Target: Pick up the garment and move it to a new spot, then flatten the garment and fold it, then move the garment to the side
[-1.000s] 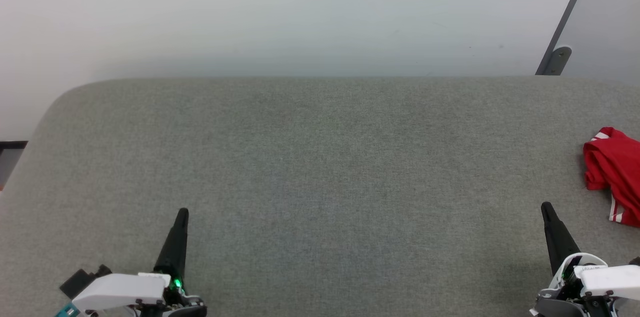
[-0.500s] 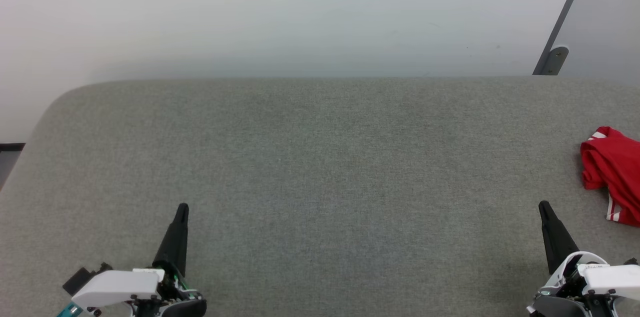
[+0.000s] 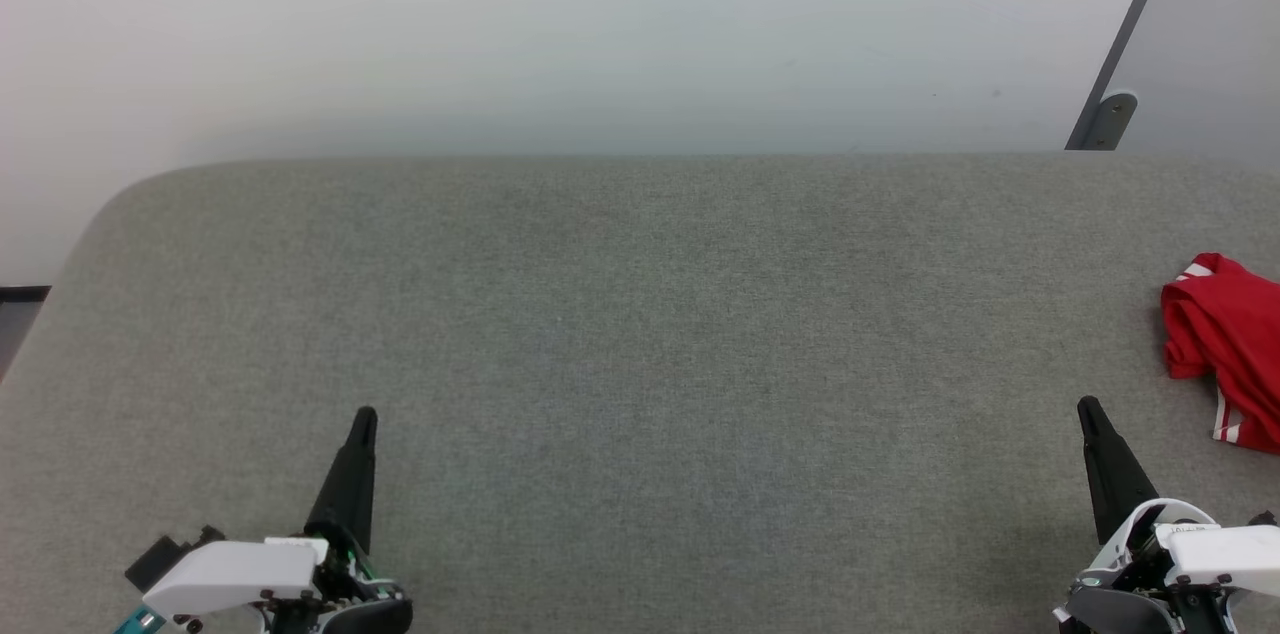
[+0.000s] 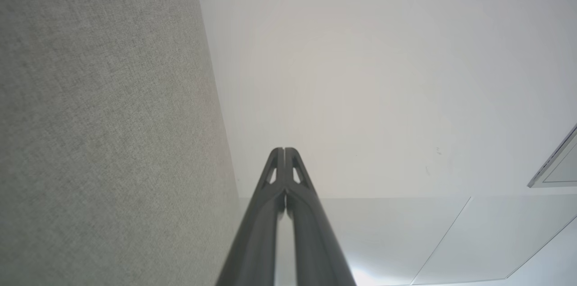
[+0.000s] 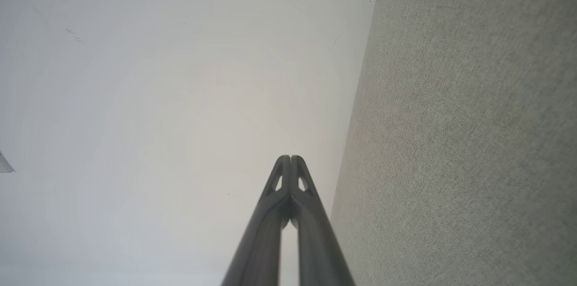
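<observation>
Red cloth is cut by the right edge of the head view, so just part of the garment [image 3: 1225, 344] can be read: a crumpled, bunched heap lying on the grey fabric-covered counter [image 3: 640, 314] at about 3 o'clock, its full outline running past the frame. Little of its shape can be told. Folds overlap, a white-striped band shows at the heap's top corner and a strip of white-and-red trim at its lower edge, and I cannot tell which is cuff or hem. The left claw [image 3: 364, 414] sits at about 7 o'clock and the right claw [image 3: 1086, 406] at about 5 o'clock, their white wrist housings clipped by the bottom edge. Both are clenched, dark fingers pressed tip to tip with nothing between them, as each wrist view shows. The right claw is near the garment but apart from it; the left is well apart. A pale wall [image 3: 600, 24] rises behind the counter's far edge at 12 o'clock.
</observation>
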You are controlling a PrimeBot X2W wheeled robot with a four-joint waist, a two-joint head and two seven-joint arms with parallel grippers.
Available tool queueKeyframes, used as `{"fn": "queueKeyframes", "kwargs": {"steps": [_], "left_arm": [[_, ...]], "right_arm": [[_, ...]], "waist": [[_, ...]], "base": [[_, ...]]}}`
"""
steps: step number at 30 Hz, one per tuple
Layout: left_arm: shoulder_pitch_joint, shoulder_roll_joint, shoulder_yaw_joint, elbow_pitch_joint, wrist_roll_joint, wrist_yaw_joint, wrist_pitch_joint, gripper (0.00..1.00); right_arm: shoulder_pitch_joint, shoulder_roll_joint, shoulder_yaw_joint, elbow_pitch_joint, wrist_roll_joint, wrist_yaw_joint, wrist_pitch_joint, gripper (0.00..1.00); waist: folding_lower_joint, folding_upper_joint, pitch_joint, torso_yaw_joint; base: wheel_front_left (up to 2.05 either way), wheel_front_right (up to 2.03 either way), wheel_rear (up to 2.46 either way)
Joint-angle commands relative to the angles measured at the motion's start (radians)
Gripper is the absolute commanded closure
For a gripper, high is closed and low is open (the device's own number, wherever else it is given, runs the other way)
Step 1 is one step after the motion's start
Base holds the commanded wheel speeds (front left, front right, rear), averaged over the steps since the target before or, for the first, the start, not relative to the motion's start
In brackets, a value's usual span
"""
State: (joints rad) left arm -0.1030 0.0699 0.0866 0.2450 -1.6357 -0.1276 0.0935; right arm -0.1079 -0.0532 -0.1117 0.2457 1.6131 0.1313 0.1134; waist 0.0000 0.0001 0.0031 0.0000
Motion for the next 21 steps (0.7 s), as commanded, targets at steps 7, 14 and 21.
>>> {"fn": "queueKeyframes", "kwargs": {"steps": [7,14,21], "left_arm": [[-0.009,-0.003,0.005,0.001,0.005,-0.006,0.004,1.00],[-0.009,-0.005,0.007,0.001,0.007,-0.006,0.006,1.00],[-0.009,-0.006,0.009,0.001,0.008,-0.006,0.008,1.00]], "right_arm": [[-0.002,0.004,-0.002,0.000,0.002,-0.001,0.002,1.00],[-0.002,0.004,-0.002,0.000,0.001,-0.001,0.002,1.00],[-0.002,0.004,-0.002,0.000,0.001,-0.001,0.002,1.00]], "waist": [[0.0000,-0.0001,0.000,0.000],[0.0000,-0.0001,0.000,0.000],[0.0000,-0.0001,0.000,0.000]], "base": [[0.00,0.00,0.00],[0.00,0.00,0.00],[0.00,0.00,0.00]]}}
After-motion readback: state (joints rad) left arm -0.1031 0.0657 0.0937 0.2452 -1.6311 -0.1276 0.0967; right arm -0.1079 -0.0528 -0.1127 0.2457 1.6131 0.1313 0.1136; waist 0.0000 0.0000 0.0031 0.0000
